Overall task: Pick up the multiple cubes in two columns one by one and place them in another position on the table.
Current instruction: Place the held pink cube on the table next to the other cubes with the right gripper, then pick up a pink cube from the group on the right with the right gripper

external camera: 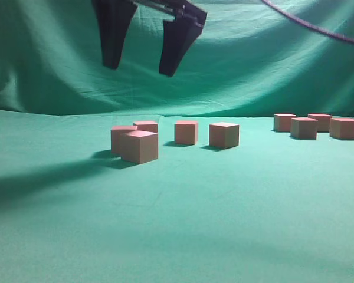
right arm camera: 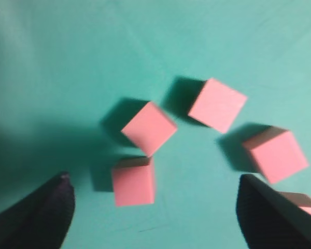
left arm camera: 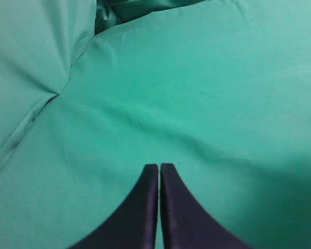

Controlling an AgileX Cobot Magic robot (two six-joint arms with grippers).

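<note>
A green cloth covers the worktop [external camera: 177, 224] and hangs behind it. Ten pinkish-tan cubes sit on it in two groups. Five cluster left of centre [external camera: 140, 146], the nearest one turned at an angle and just beside another. Five more [external camera: 304, 127] stand close together at the far right, well apart from the first group. The right claw [external camera: 143, 63] hangs high above the left cluster, spread wide and holding nothing. The left claw [left arm camera: 159, 167] is closed, empty, over bare cloth.
</note>
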